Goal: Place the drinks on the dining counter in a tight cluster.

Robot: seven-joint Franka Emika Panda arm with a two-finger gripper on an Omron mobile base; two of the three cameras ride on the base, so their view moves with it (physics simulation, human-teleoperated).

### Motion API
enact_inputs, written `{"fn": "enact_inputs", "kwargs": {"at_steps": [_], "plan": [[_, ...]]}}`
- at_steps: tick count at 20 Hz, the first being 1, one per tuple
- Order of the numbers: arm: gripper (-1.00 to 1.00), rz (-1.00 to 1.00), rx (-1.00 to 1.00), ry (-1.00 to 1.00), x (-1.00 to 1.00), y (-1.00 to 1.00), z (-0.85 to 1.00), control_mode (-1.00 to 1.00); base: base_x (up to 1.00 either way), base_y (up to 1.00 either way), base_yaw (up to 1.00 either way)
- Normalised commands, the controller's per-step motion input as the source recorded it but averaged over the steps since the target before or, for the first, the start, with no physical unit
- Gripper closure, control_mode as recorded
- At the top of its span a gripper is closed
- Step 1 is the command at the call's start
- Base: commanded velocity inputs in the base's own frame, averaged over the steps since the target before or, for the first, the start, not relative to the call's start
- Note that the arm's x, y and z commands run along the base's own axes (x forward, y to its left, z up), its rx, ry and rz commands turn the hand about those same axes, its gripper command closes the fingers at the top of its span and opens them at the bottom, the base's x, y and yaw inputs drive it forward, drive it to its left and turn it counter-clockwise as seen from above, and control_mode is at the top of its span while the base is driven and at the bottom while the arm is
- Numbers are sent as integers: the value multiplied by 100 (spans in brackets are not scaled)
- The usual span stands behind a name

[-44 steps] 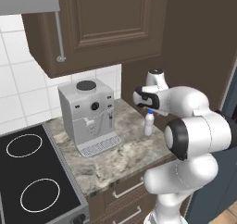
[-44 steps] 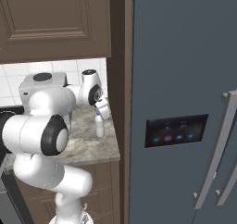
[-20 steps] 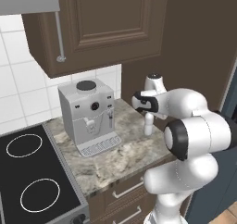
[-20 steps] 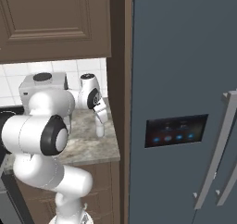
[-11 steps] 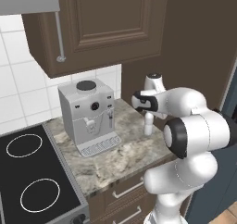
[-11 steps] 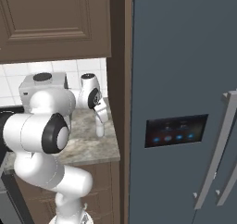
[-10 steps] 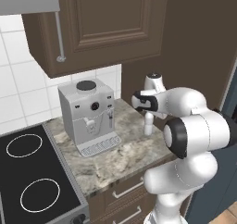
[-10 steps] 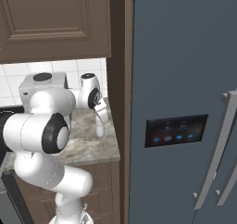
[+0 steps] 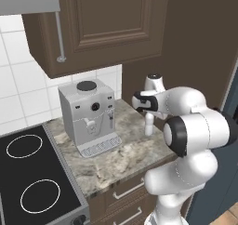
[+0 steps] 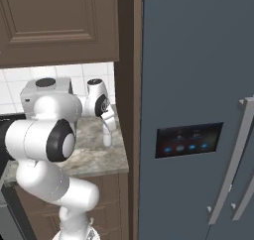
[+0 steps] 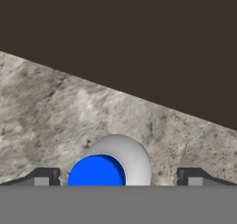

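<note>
One of the drinks, a small white bottle (image 9: 148,126) (image 10: 106,138) with a blue cap (image 11: 96,171), stands upright on a small marbled countertop (image 9: 122,158) near its right end. My gripper (image 9: 147,112) (image 10: 108,125) (image 11: 119,176) hangs straight over it, pointing down and open. In the hand view the two fingertips (image 11: 46,176) stand wide on either side of the cap, apart from it. The dining counter is out of view.
A silver coffee machine (image 9: 89,115) stands to the left of the bottle, with a black cooktop (image 9: 28,182) beyond it. A dark wall panel (image 9: 195,56) rises close behind and right of the bottle. Brown cabinets (image 9: 107,24) hang overhead. A grey fridge (image 10: 198,110) stands further right.
The hand has sunk a little toward the bottle's cap. The jaws have stayed open, and the bottle has not moved.
</note>
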Motion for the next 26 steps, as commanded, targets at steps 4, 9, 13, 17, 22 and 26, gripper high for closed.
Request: {"fn": "enact_inputs", "kwargs": {"at_steps": [4, 9, 13, 17, 22, 26], "plan": [[-100, 0, 0, 0, 0, 0, -3, -100, 0, 0, 0], [100, 0, 0, 1, 0, 0, 0, -100, 0, 0, 0], [100, 0, 0, 1, 0, 0, 0, -100, 0, 0, 0], [100, 0, 0, 0, -3, 0, 0, -100, 0, 0, 0], [100, -1, 0, 1, -5, -1, -1, -100, 0, 0, 0], [100, 0, 0, -6, -61, -2, 1, -100, 0, 0, 0]]}}
